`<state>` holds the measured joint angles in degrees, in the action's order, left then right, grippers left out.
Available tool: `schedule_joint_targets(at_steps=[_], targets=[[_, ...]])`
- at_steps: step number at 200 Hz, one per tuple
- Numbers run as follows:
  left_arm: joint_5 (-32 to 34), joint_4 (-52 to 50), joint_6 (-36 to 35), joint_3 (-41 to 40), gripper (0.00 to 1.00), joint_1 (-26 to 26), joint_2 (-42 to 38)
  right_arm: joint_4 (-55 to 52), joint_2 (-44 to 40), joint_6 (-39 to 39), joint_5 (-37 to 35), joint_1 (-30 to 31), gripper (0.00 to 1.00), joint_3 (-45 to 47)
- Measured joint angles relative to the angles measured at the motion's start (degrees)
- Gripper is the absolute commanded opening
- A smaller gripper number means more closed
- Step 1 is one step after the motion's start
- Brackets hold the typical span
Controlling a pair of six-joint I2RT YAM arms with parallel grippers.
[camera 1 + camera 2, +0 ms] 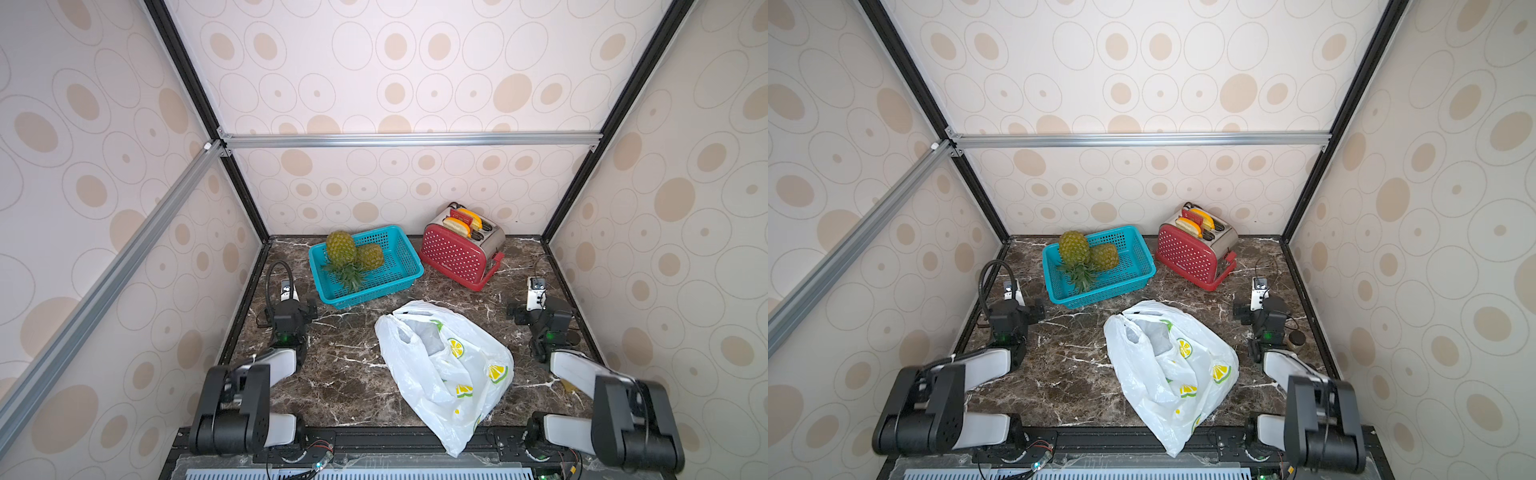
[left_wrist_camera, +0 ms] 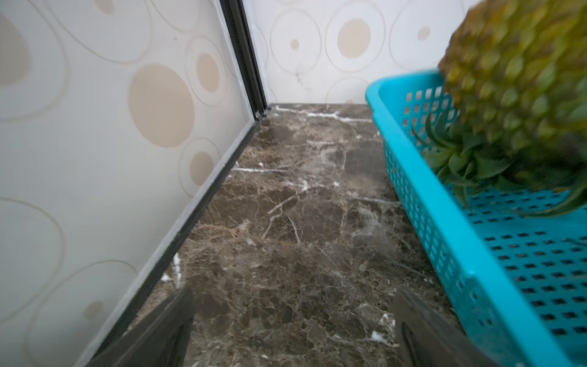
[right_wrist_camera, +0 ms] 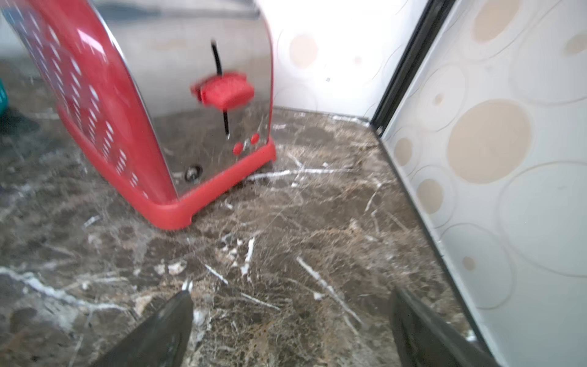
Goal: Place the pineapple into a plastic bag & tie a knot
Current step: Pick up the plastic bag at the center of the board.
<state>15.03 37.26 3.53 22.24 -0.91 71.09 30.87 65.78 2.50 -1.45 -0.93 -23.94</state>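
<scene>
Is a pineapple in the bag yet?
No, both pineapples lie in the basket, and the bag lies apart from it on the table.

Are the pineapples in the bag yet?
Not yet. Both pineapples lie in the teal basket; the plastic bag lies apart, nearer the robot.

Worktop [image 1: 345, 374]: glossy marble-look surface. Plastic bag [image 1: 419, 374]: thin, translucent, crinkled film. Basket [image 1: 368, 296]: perforated teal plastic. Toaster [image 1: 453, 257]: glossy red plastic, polished metal.
</scene>
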Motion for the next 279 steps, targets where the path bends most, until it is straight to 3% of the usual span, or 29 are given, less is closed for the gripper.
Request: schedule_joint_targets(at_steps=[36, 64, 95, 132, 172, 221, 261, 279], targets=[[-0.5, -18.2, 3.5, 6.7, 0.99, 0.0, -15.2, -16.9, -10.8, 6.2, 0.0, -0.5, 0.99, -5.9], [-8.6, -32.5, 9.2, 14.0, 0.99, 0.0, -20.4, -31.4, -10.9, 8.4, 6.6, 0.5, 0.94, -12.7], [-19.3, -41.4, 15.1, 14.7, 0.99, 2.2, -25.7, -43.7, -8.9, 3.1, 9.4, 14.2, 0.88, -21.6], [-24.6, -42.4, 21.9, 8.4, 0.99, 12.8, -30.4, -50.7, -1.7, -10.6, 12.0, 27.3, 0.88, -26.5], [-29.0, -41.1, 30.1, 4.4, 0.99, 16.7, -22.9, -54.1, 16.2, -27.2, 12.0, 35.5, 0.89, -33.6], [-34.5, -40.4, 33.9, 4.8, 0.99, 21.4, -9.5, -49.7, 32.7, -36.8, 10.9, 39.3, 0.85, -40.0], [-34.2, -37.1, 35.1, 5.4, 0.99, 27.6, -4.3, -44.2, 38.2, -40.5, 7.5, 40.7, 0.69, -40.5], [-33.8, -35.5, 35.6, 5.8, 0.95, 28.9, -1.9, -41.7, 39.7, -41.4, 5.7, 40.9, 0.54, -40.6]])
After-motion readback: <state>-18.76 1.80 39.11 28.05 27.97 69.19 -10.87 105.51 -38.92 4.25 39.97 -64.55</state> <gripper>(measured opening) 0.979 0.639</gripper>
